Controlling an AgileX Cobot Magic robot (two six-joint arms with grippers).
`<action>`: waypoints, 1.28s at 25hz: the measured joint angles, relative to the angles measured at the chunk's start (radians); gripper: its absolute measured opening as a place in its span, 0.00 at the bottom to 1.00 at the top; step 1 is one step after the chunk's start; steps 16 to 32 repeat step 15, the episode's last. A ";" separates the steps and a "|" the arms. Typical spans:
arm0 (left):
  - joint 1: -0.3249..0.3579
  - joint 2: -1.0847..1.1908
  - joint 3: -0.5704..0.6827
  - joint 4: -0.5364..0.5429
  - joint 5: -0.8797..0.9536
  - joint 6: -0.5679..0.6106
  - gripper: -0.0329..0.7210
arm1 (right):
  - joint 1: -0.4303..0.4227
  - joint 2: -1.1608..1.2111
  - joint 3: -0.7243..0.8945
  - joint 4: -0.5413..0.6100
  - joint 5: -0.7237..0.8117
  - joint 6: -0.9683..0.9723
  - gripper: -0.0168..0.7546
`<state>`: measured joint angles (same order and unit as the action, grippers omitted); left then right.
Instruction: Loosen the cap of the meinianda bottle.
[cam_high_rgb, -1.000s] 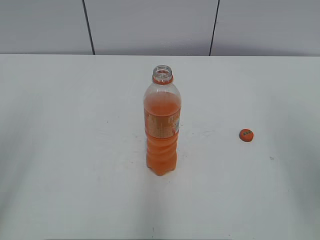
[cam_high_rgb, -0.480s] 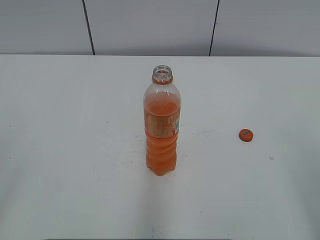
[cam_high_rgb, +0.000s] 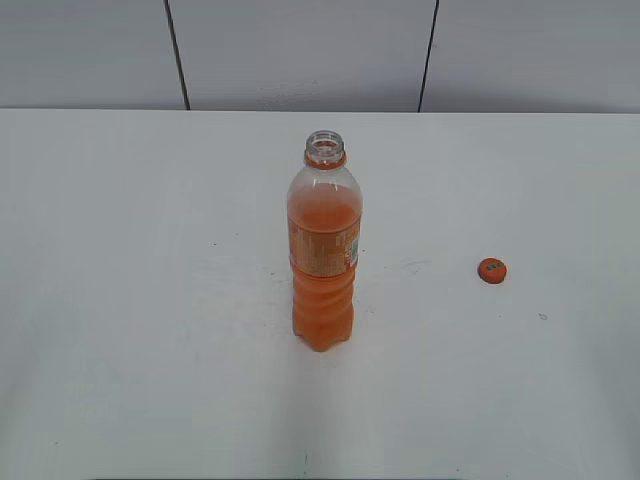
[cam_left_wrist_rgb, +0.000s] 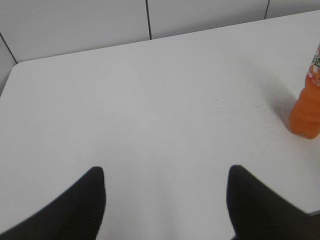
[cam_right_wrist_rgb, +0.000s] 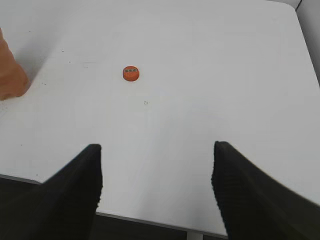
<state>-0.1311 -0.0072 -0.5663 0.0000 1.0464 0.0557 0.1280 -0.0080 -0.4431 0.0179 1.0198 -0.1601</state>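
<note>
Fully visible meinianda bottle (cam_left_wrist_rgb: 306, 107), upper half included, cap (cam_right_wrist_rgb: 130, 73) apart

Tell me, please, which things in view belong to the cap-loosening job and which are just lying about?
Belonging to the job:
- meinianda bottle, upright, neck open
- cap, off, lying on the table to the bottle's right

Just there:
- white table
- nothing else; left gripper and right gripper are open and empty

Left claw (cam_left_wrist_rgb: 165, 200): two matte black fingers (cam_left_wrist_rgb: 75, 210) with rounded tips, widening toward the lower frame edge; surfaces plain, without visible screws, cables or markings. Right claw (cam_right_wrist_rgb: 156, 185): two matching black fingers (cam_right_wrist_rgb: 70, 195), a faint fine-ribbed texture along their inner edges, otherwise unmarked. No other body parts appear.
</note>
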 joint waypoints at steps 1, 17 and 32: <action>0.000 0.000 0.001 0.000 -0.004 0.000 0.66 | 0.000 0.000 0.000 0.000 0.000 0.000 0.69; 0.000 0.000 0.003 0.000 -0.006 0.000 0.66 | 0.000 0.000 0.000 0.000 0.000 0.000 0.69; 0.000 0.000 0.003 0.000 -0.006 0.000 0.66 | 0.000 0.000 0.000 0.000 0.000 0.000 0.69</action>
